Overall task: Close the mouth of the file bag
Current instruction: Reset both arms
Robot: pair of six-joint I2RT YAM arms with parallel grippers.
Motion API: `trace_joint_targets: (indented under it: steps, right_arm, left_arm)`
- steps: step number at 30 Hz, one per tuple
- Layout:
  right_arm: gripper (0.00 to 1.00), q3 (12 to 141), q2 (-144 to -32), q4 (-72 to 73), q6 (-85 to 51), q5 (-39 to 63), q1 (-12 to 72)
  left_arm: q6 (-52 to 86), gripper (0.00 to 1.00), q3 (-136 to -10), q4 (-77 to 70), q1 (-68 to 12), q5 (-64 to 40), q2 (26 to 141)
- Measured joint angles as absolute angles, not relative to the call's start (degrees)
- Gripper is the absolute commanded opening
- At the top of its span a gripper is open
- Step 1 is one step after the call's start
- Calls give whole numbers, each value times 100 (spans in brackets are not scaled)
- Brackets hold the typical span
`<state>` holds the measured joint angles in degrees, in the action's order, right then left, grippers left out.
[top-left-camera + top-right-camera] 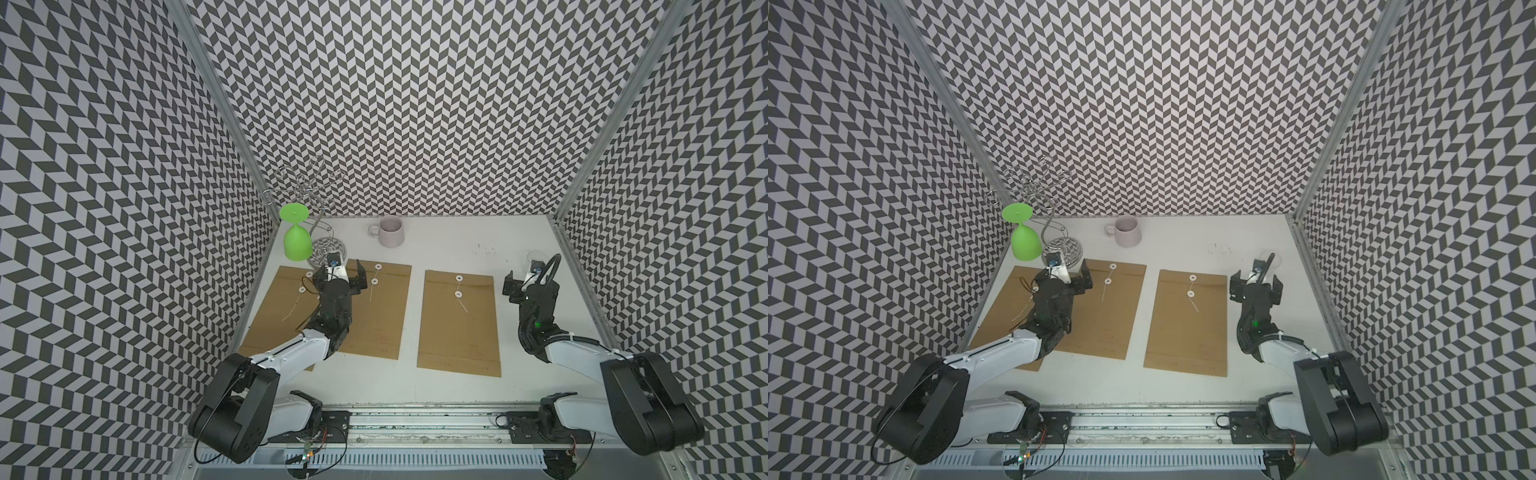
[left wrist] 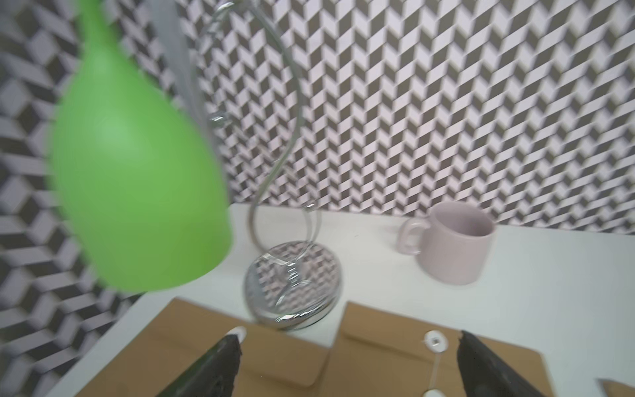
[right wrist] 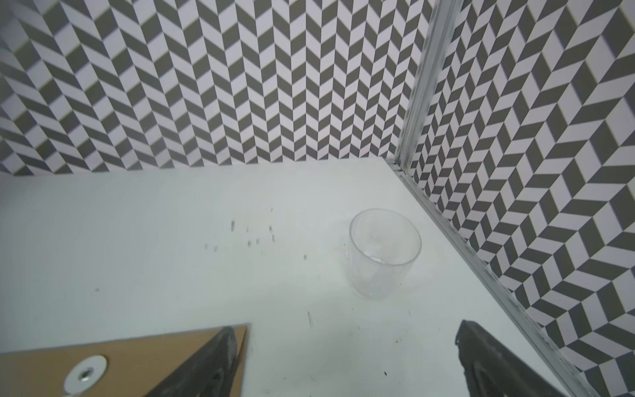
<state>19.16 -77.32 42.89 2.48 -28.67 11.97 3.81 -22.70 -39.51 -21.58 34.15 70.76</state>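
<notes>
Left claw [image 1: 340,277] gapes above two file bags [image 1: 376,316]; right claw [image 1: 528,283] gapes beside a third file bag [image 1: 459,328].

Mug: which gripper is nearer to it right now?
Left. The left gripper hovers over the file bags just in front of the mug; the right gripper is far across the table, beside the glass.

Grey-white chevron walls [image 1: 415,104] on three sides, aluminium corner posts [image 1: 220,104], white tabletop [image 1: 457,241].
</notes>
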Motion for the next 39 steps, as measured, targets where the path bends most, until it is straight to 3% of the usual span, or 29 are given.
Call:
trace_joint_targets:
  steps: [6, 17, 24, 39]
  right_arm:
    - [100, 1822, -8611, 5457, 279, -2604, 1142]
    - [100, 1629, -8659, 6215, 196, -1361, 578]
    - [100, 1441, -8746, 6604, 209, -921, 545]
    - [100, 1441, -8746, 6615, 209, -764, 519]
  left_arm:
    - [344, 100, -1146, -4980, -1249, 3601, 7177]
    - [115, 100, -1041, -7378, -449, 1959, 8855]
    - [292, 100, -1087, -7540, -69, 1420, 8892]
    - [244, 100, -1249, -7476, -303, 1409, 8892]
